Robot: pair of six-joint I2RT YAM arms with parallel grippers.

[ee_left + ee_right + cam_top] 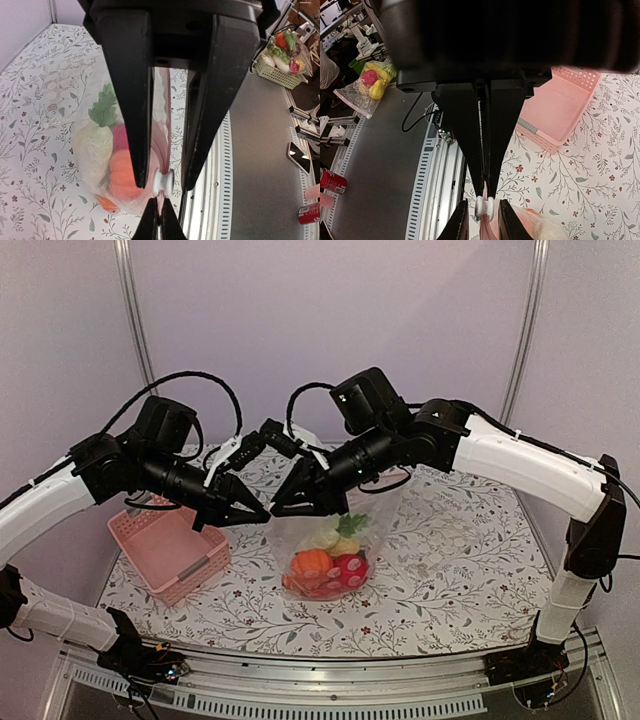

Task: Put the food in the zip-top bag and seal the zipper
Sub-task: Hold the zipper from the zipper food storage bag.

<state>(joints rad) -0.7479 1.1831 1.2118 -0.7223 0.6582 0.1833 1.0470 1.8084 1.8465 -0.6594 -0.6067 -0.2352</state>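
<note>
The zip-top bag [372,530] hangs upright over the table with the food in its bottom: an orange piece [312,562], a red piece [350,570] and the white radish [338,538]. My left gripper is shut on the zipper [485,192] at the bag's left end. My right gripper faces it, open, with one finger on each side of the rim. A small white slider [164,182] sits on the zipper [164,120] between my right fingers [136,100]. It also shows in the right wrist view [485,207]. The radish [97,145] shows through the bag.
The pink basket [170,550] stands on the floral mat to the left of the bag, also in the right wrist view [560,110]. The metal front rail [330,702] runs along the near table edge. A green basket [280,70] and a red can [310,214] lie off the table.
</note>
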